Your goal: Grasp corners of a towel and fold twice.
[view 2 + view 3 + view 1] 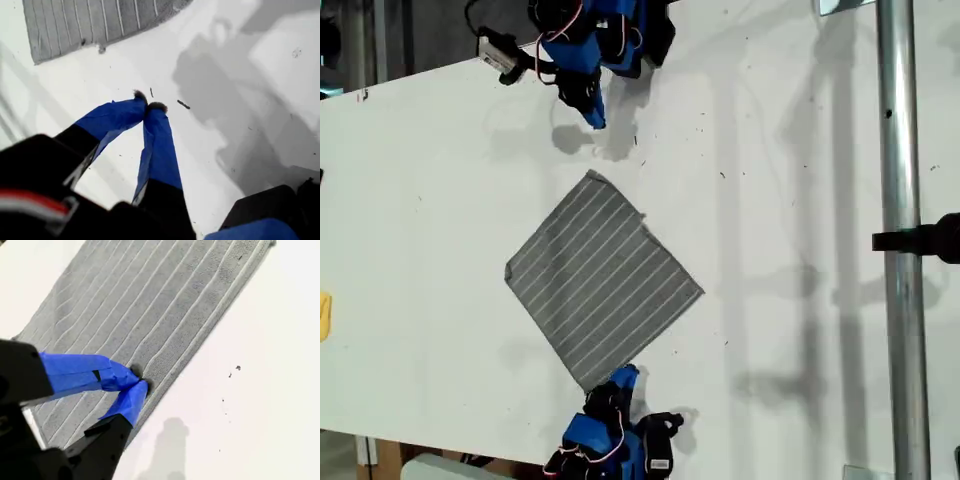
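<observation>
The towel [605, 280], grey with thin white stripes, lies flat as a diamond on the white table [800, 150]. My first gripper [597, 120] is shut with nothing in it, hanging over bare table a short way beyond the towel's upper corner [592, 175]. In the first wrist view its fingertips [157, 107] touch each other, with the towel [90, 25] and one corner [36, 60] ahead. My second gripper [627, 375] is at the towel's lower corner [588, 386]. In the second wrist view it [140, 380] is shut, tips together above the towel [150, 305] just inside the edge; no cloth is lifted.
A metal pole [900, 240] with a black clamp [925, 240] crosses the exterior view's right side. A small yellow object [324, 315] sits at the exterior view's left edge. Black specks [183, 104] dot the table. The table edge runs along the exterior view's bottom left.
</observation>
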Controlling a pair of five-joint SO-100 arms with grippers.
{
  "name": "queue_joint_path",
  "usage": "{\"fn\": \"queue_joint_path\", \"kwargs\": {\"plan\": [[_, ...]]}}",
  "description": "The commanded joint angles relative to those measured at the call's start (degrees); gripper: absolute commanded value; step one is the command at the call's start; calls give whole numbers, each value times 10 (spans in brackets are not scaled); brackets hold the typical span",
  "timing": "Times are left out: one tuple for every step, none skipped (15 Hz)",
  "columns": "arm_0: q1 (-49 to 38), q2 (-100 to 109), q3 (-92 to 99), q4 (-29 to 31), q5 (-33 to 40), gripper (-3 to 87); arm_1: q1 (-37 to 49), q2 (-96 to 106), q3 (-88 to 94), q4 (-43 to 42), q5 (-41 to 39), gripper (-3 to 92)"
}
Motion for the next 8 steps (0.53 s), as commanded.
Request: {"fn": "queue_joint_path", "kwargs": {"plan": [[11, -123, -131, -21, 8, -16, 13, -54, -84, -20, -46, -3], [13, -158, -162, -27, 6, -16, 20, -77, -107, -20, -66, -3], [17, -200, -200, -25, 7, -16, 26, -106, -133, -23, -84, -3], [24, -243, -240, -24, 7, -16, 33, -147, -164, -29, -108, -3], [29, -282, -278, -24, 4, -16, 40, -195, -205, -38, -134, -3], [33, -319, -314, -25, 6, -16, 45, -248, -253, -42, -163, -3], [38, -353, -350, -23, 6, -16, 50, -302, -308, -41, -192, -3], [42, -384, -386, -15, 5, -16, 56, -352, -363, -33, -225, -3]]}}
